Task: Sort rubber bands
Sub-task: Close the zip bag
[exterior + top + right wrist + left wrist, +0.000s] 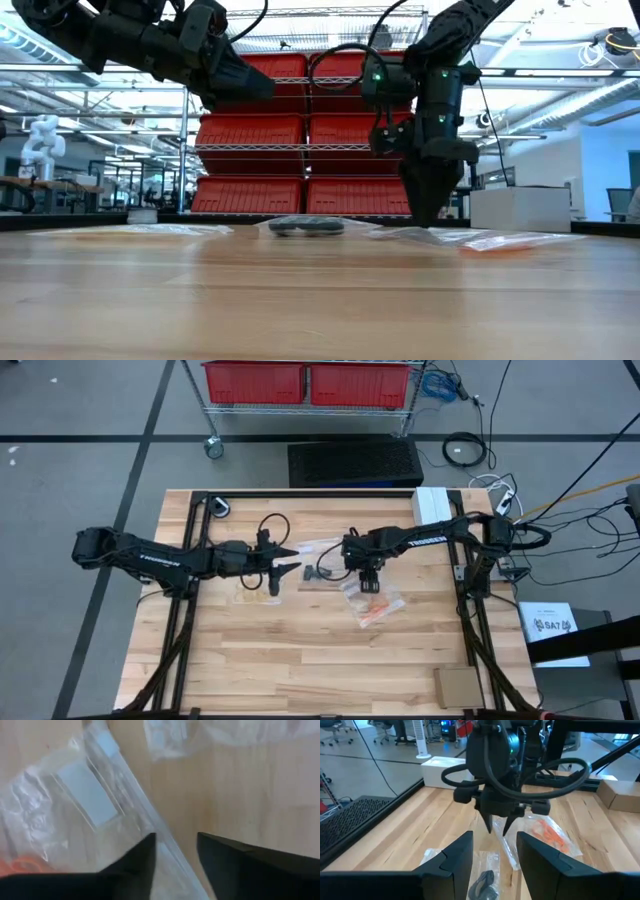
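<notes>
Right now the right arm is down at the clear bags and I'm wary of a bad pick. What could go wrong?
The right gripper has its fingers astride the edge of the clear bag holding orange rubber bands. They might pinch plastic only and drag the bag. The bag of black bands lies close and could get shoved. The left gripper hovers nearby, so the arms could clash.
</notes>
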Controlling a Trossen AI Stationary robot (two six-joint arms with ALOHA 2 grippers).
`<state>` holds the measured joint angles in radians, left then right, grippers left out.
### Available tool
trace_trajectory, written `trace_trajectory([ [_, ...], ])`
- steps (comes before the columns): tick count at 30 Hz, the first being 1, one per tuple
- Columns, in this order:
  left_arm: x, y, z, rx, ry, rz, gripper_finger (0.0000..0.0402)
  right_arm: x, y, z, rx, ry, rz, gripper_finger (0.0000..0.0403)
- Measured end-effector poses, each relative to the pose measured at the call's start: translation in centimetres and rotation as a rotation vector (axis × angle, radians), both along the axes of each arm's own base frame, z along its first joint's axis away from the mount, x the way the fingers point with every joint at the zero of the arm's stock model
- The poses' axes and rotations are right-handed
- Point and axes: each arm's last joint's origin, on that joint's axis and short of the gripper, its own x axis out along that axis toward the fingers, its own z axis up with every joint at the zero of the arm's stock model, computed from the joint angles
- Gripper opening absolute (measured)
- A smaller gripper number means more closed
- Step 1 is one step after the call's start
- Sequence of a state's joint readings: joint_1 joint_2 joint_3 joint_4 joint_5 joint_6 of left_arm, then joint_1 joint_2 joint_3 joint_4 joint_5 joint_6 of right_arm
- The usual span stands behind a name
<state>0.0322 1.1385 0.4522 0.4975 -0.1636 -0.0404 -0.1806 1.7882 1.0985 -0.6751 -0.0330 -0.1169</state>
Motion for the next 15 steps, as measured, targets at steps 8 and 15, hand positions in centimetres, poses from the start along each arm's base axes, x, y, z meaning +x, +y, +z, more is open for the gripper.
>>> trace_trajectory([
  [8,0.0,0.0,0.1,0.022,-0.011,0.01,0.0157,0.3,1.1,0.0,0.048,-0.019,0.067,0.0012],
  [15,0.0,0.0,0.1,0.021,-0.005,0.01,0.0157,0.4,1.5,0.5,0.074,-0.01,0.06,0.0011],
])
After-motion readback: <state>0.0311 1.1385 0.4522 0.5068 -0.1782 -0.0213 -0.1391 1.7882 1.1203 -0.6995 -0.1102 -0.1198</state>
